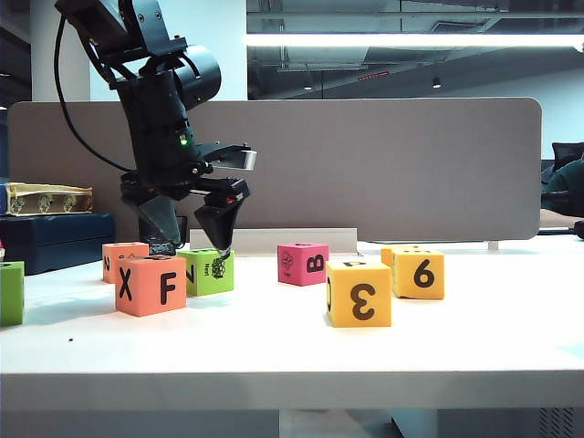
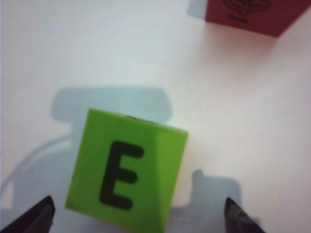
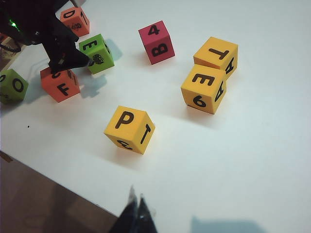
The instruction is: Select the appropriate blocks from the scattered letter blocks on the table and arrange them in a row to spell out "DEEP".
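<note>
The left gripper (image 1: 194, 242) is held over the green E cube (image 2: 127, 170), jaws spread wide and holding nothing. In the left wrist view the cube is seen between the two dark fingertips (image 2: 238, 216), nearer one of them, its E face turned up toward the camera; no contact with either tip can be made out. The cube rests on the white surface (image 1: 274, 338). Just beside the jaws, on the near side, the coral X/F cube (image 1: 151, 285) is seen, and behind it the coral D cube (image 3: 75, 20). The pink B cube (image 1: 303, 264) lies well apart from the jaws. Farther off, the yellow P cube (image 3: 129, 129) and the yellow E cube (image 3: 204, 88) are seen. The right gripper (image 3: 136, 216) is held well above the table at the surface's front edge, jaws pressed together and empty, well apart from every cube.
</note>
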`<control>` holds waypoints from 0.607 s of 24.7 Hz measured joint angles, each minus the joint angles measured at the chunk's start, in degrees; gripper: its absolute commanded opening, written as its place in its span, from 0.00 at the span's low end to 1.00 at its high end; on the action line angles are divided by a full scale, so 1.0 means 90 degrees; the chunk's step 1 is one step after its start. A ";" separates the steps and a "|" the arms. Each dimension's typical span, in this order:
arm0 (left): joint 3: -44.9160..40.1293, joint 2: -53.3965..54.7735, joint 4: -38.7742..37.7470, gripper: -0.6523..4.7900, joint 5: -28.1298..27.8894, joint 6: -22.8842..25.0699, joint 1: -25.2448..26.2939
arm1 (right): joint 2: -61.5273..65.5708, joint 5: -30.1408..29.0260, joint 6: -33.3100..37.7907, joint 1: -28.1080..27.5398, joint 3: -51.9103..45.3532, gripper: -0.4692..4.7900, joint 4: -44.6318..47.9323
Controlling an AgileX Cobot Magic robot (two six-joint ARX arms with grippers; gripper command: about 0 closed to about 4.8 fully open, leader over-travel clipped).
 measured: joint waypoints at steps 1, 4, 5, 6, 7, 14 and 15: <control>0.0002 0.0034 0.0153 0.93 -0.0053 0.0002 -0.0010 | 0.0000 -0.0002 0.0000 0.0000 0.0000 0.09 0.0000; 0.0005 0.0172 0.0452 0.91 -0.0131 0.0005 -0.0015 | 0.0000 0.0000 0.0000 -0.0002 0.0000 0.09 0.0000; 0.0002 0.0199 0.0457 0.91 -0.0141 0.0002 -0.0015 | 0.0000 0.0000 0.0000 -0.0002 0.0000 0.09 0.0000; 0.0002 0.0219 0.0459 0.91 -0.0143 0.0002 -0.0015 | 0.0000 0.0000 0.0000 -0.0002 0.0000 0.09 0.0000; 0.0002 0.0240 0.0464 0.91 -0.0146 0.0002 -0.0012 | 0.0000 0.0000 0.0000 -0.0002 0.0000 0.09 -0.0002; 0.0002 0.0316 0.0486 0.70 -0.0148 0.0002 -0.0002 | 0.0000 0.0000 0.0000 -0.0002 0.0000 0.09 -0.0005; 0.0002 0.0318 0.0498 0.70 -0.0148 0.0002 0.0000 | 0.0000 0.0029 0.0000 -0.0002 0.0000 0.09 -0.0005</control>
